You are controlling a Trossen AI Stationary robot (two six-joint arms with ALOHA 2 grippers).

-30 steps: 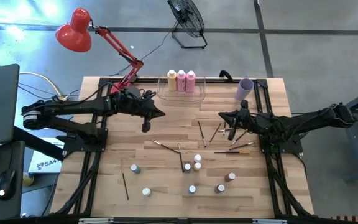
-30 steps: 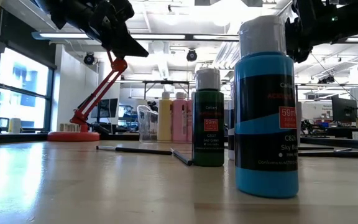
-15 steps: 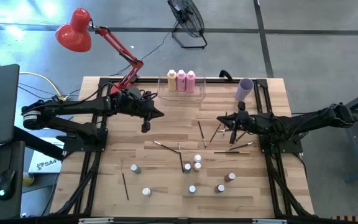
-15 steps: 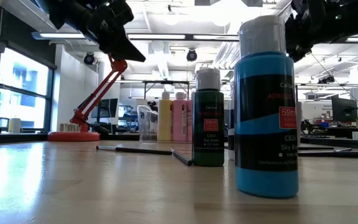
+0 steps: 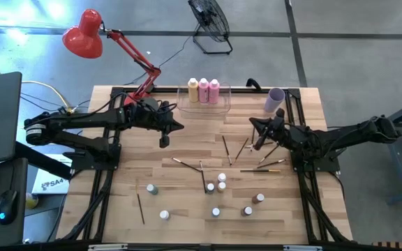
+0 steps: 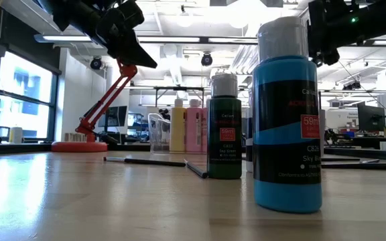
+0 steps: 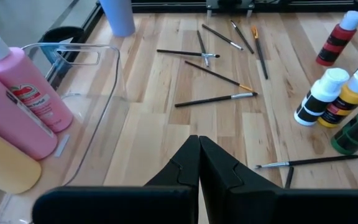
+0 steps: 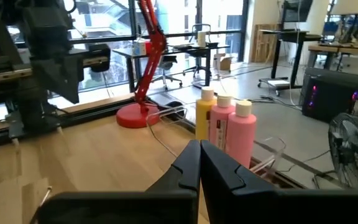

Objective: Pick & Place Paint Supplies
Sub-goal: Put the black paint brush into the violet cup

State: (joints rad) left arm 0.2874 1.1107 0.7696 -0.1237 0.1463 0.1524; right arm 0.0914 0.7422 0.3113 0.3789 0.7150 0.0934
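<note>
Three taller paint bottles [image 5: 203, 90], one yellow-orange and two pink, stand upright in a clear bin [image 5: 223, 106] at the far edge; they also show as bottles [image 8: 225, 127] in the right wrist view. Several tiny white-capped bottles [image 5: 221, 185] stand on the near half of the table. Thin paintbrushes [image 5: 226, 150] lie flat around the middle. My left gripper [image 5: 181, 127] hovers shut left of the bin, its fingers [image 7: 199, 152] empty. My right gripper [image 5: 252, 122] hovers shut right of centre, above the brushes, its fingers [image 8: 199, 154] empty.
A lilac cup [image 5: 276, 100] stands at the far right. A red desk lamp [image 5: 82, 33] stands at the far left edge. In the low view a blue bottle [image 6: 287, 114] and a green bottle [image 6: 224, 127] stand close to the camera.
My right gripper has turned at the wrist, its fingers swinging toward the far edge and the bin, while the arm has stayed in place. It has stayed shut. Nothing on the table has moved.
</note>
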